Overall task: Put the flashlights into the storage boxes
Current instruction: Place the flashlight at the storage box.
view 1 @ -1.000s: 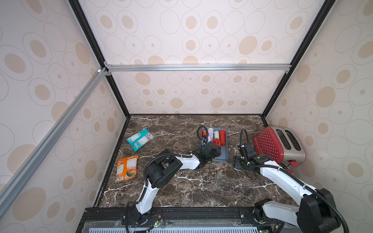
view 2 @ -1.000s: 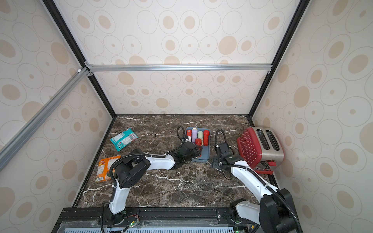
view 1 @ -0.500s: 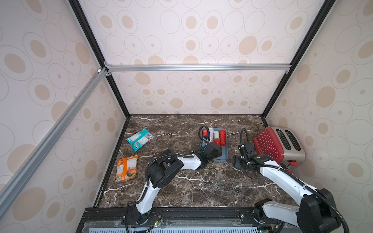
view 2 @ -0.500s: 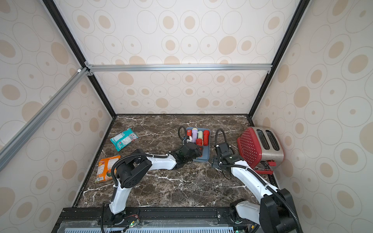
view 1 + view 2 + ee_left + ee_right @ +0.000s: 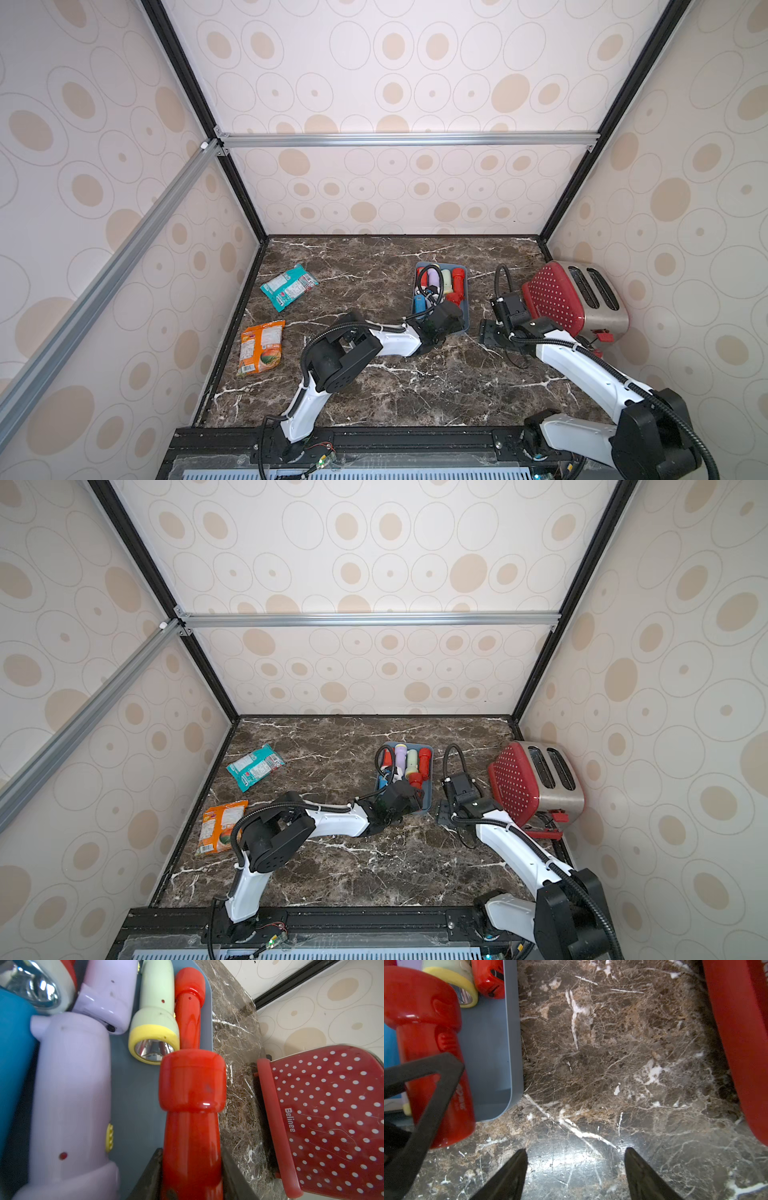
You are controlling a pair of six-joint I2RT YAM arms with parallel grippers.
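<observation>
Now the left gripper (image 5: 191, 1154) clamps a glossy red plastic flashlight (image 5: 192, 1082), its head over the shallow blue-grey plastic tray (image 5: 135, 1093) below, apparently for lowering in; the right gripper (image 5: 576, 1152) hangs wide open, empty, alongside.

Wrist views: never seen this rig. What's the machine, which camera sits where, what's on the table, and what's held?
Two white robot arms stand at the front of a marble table, each ending in a two-finger gripper. The two wide pictures come from one camera pair high up, looking down on everything. The two close-ups come from cameras on the arms' wrists, looking past the fingers. On the table: a blue-grey tray holding several flashlights, a red polka-dot toaster, a teal packet and an orange packet. The left gripper is shut on a red flashlight at the tray's near end. The right gripper is open and empty, over bare marble between tray and toaster.
</observation>
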